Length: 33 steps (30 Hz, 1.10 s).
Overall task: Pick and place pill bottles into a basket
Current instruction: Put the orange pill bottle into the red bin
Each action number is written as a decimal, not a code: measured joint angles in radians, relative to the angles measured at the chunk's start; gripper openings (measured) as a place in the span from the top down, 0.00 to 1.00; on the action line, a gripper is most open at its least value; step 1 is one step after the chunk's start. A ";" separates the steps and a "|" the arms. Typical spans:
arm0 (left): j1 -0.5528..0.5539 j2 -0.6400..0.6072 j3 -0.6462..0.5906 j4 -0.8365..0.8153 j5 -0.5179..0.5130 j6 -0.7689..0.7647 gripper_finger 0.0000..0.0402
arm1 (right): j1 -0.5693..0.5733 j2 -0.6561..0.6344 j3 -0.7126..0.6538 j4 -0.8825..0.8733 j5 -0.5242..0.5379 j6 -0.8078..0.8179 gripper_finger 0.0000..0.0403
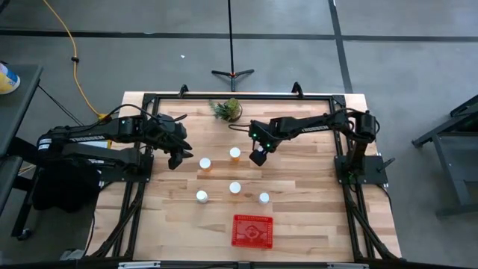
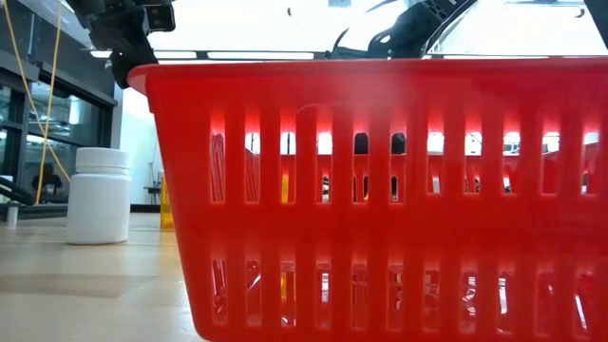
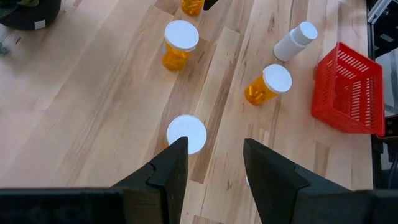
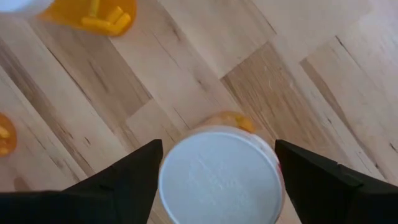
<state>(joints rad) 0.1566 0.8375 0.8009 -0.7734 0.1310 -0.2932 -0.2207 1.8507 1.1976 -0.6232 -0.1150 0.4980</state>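
Observation:
Five white-capped bottles stand upright on the table in the high view, at the centre (image 1: pixel 205 163), (image 1: pixel 235 153), (image 1: pixel 234 187), (image 1: pixel 202 196), (image 1: pixel 264 197). The red basket (image 1: pixel 252 230) stands near the front edge. My left gripper (image 1: pixel 177 157) is open above the table, just left of the leftmost far bottle, whose cap (image 3: pixel 186 134) shows in front of its fingers (image 3: pixel 168 168). My right gripper (image 1: pixel 258 155) is open and points down. Its fingers (image 4: pixel 134 180) stand on either side of a bottle's white cap (image 4: pixel 219 168). The gripper hides this bottle in the high view.
A small green potted plant (image 1: pixel 228 110) stands at the table's far edge. In the low view the basket (image 2: pixel 380 190) fills the front, with an all-white bottle (image 2: pixel 100 195) to its left. The left wrist view shows the basket (image 3: pixel 348 87) beyond several bottles.

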 joint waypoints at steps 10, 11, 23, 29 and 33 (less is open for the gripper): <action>0.000 0.000 0.000 0.000 0.000 0.000 0.52 | 0.019 0.000 0.000 -0.006 0.002 -0.004 0.38; 0.000 0.000 0.000 0.000 0.000 0.000 0.52 | 0.023 0.000 0.000 -0.006 0.002 -0.005 0.40; 0.000 0.000 0.000 0.001 0.000 0.000 0.52 | 0.059 -0.001 0.000 -0.005 0.011 -0.007 0.52; 0.000 0.000 0.000 0.001 -0.001 0.000 0.52 | 0.082 -0.001 0.044 -0.040 0.041 -0.010 0.50; 0.000 0.000 0.000 0.001 -0.001 0.000 0.52 | 0.096 -0.001 0.136 -0.107 0.067 -0.034 0.50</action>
<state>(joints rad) 0.1567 0.8374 0.8009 -0.7723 0.1303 -0.2928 -0.1251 1.8496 1.3332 -0.7301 -0.0482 0.4643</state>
